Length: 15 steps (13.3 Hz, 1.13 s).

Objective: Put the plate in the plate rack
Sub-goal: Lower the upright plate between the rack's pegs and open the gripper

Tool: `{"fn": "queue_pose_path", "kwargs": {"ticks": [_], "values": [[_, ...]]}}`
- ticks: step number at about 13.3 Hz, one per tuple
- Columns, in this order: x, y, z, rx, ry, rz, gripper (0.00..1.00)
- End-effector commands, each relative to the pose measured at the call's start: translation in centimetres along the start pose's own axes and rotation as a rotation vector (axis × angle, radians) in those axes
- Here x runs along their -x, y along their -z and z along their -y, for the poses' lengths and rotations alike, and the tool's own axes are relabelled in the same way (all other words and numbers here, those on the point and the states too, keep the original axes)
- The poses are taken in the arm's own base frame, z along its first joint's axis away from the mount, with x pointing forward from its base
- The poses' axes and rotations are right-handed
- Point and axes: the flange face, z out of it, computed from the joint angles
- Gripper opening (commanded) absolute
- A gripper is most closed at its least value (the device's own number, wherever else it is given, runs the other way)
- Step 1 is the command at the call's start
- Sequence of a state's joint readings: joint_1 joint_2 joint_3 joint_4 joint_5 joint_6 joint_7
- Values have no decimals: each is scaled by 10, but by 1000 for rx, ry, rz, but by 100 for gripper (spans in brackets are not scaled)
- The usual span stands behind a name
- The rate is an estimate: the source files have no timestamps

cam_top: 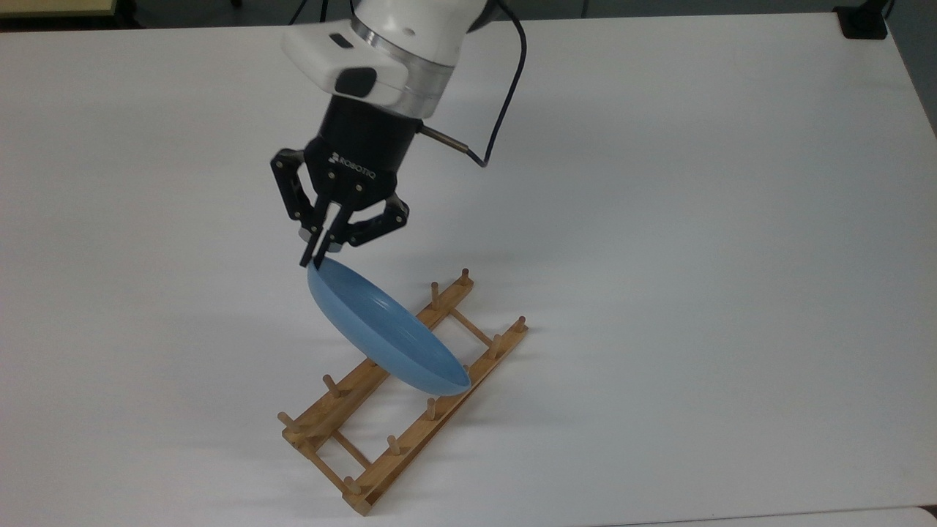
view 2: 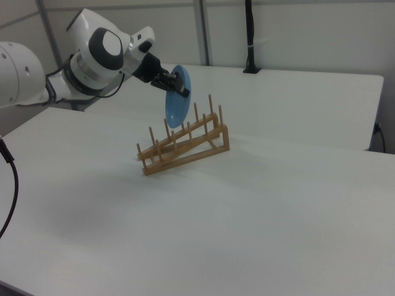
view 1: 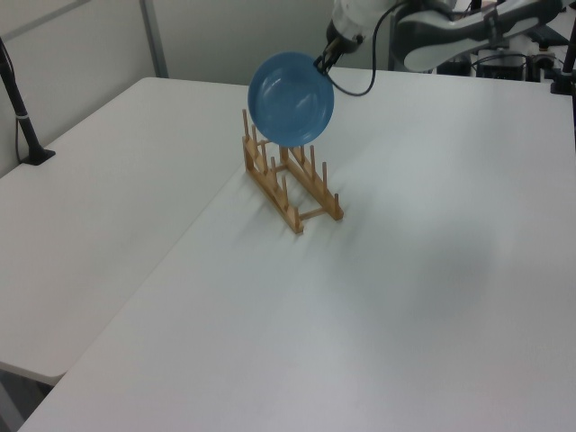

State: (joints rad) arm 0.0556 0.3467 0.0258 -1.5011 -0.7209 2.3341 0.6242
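My gripper (cam_top: 316, 258) is shut on the rim of the blue plate (cam_top: 381, 335), which hangs edge-down and tilted above the middle of the wooden plate rack (cam_top: 366, 410). From the side the plate (view 1: 290, 98) stands nearly upright over the rack (view 1: 290, 184), its lower edge among the peg tips; whether it touches them I cannot tell. In the right view the gripper (view 2: 181, 90) pinches the top edge of the plate (view 2: 177, 105) above the rack (view 2: 184, 146). The rack's near pegs stand free.
The rack stands on a white table (cam_top: 659, 219). A second white table (view 1: 99, 207) adjoins it on the left view's left. A black pole (view 2: 250, 37) rises at the far edge, and a black block (cam_top: 864, 22) sits at the top view's upper right corner.
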Motion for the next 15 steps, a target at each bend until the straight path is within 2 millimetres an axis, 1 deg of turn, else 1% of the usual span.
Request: {"fn": "queue_pose_path", "kwargs": {"ticks": [1,3,5,7,10,11,12,13,14,15], "values": [[4,-5,16,9,-11,-79,0],[4,-6,17,25,-5,-99,0],[8,-14,21,41,22,-100,0],[12,-17,25,55,45,-106,0],[22,-24,29,65,75,-95,1],[25,-26,32,65,82,-89,5],[32,-26,44,56,102,-82,10],[33,-25,45,55,100,-81,17],[34,-25,46,53,99,-77,29],[34,-24,47,52,100,-76,34]]}}
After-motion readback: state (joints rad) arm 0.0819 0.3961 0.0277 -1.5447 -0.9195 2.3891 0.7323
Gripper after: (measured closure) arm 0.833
